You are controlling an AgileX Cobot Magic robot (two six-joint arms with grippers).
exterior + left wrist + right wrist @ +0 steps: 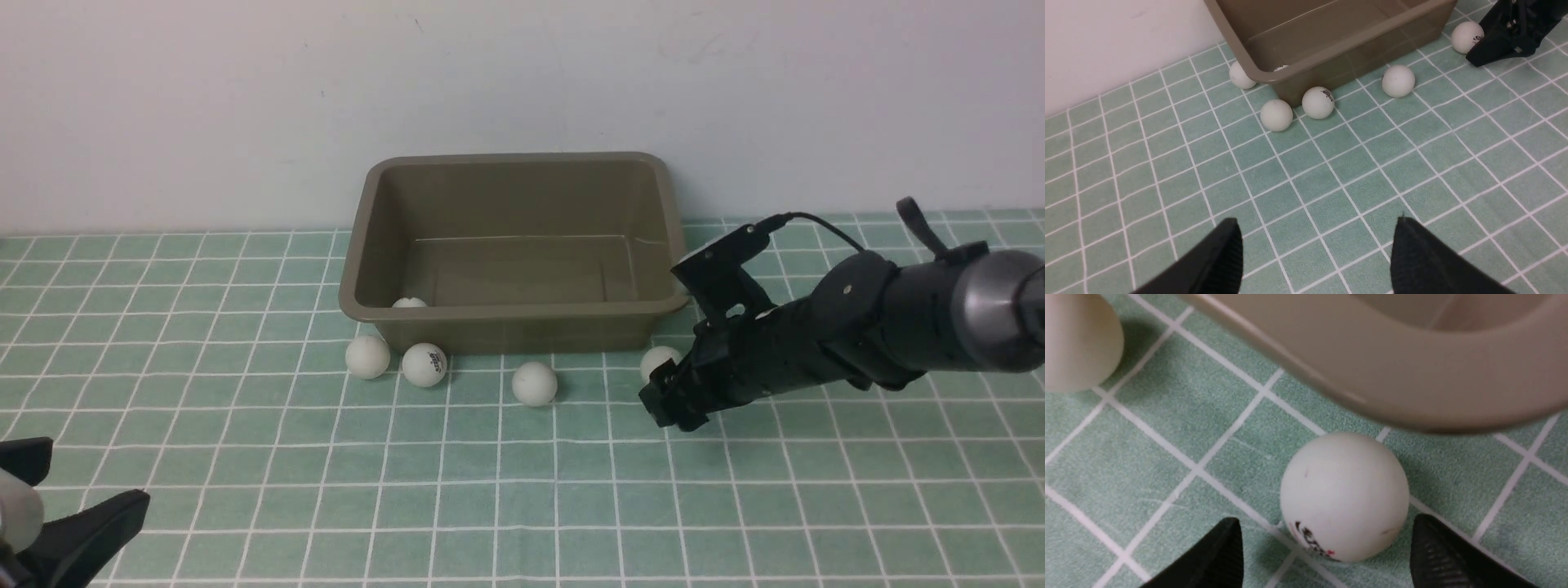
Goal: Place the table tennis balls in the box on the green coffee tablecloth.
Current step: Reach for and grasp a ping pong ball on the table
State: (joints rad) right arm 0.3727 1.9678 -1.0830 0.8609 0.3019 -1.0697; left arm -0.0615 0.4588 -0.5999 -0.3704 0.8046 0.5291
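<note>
The olive-brown box stands at the back of the green coffee tablecloth. One table tennis ball lies inside it, at the near left corner. Three more lie along its front: a plain one, one with a logo and another plain one. A logo ball rests by the box's front right corner. My right gripper is low on the cloth and open, its tips on either side of that ball's near part. My left gripper is open and empty at the front left.
A pale wall rises directly behind the box. The box's flared rim overhangs just beyond the ball at my right gripper. In the left wrist view a further white ball sits against the box's left wall.
</note>
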